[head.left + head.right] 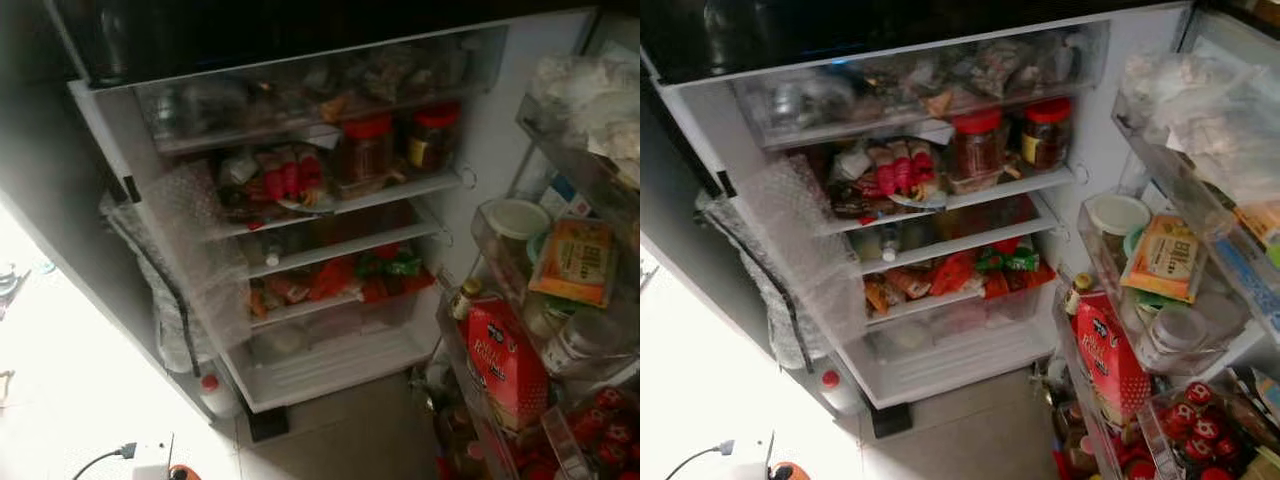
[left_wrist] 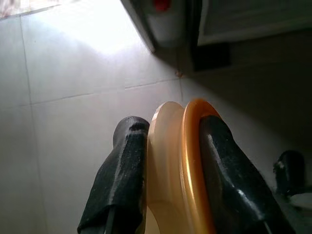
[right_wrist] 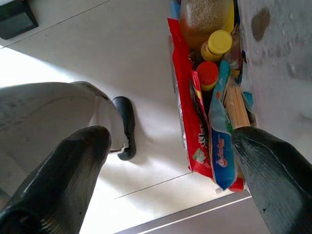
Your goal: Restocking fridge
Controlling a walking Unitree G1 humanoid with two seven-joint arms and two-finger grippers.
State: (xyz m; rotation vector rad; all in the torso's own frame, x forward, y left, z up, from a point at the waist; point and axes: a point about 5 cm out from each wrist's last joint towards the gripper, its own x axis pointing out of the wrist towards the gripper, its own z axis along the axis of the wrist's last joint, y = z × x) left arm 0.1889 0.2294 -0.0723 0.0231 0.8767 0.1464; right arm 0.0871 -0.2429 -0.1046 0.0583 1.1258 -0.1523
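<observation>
The fridge (image 1: 480,130) stands open before me. Its shelves hold two red-lidded jars (image 1: 367,145), red and green packets (image 1: 370,275) and a pale bottom drawer (image 1: 330,350). The door racks on the right carry a red carton (image 1: 505,360), an orange packet (image 1: 572,262) and small bottles. My left gripper (image 2: 170,126) is shut on a round cream container with an orange rim (image 2: 170,165), held low over the tiled floor. My right gripper (image 3: 169,134) hangs open over the floor beside a fridge door rack (image 3: 187,126) holding a yellow-capped bottle (image 3: 218,43) and snack packets.
A bubble-wrap sheet (image 1: 190,250) hangs at the fridge's left side. A white red-capped bottle (image 1: 213,392) stands on the floor by its corner, and a plug with a cable (image 1: 140,455) is fixed to my left gripper. My grey leg and black foot (image 3: 124,126) are near the door rack.
</observation>
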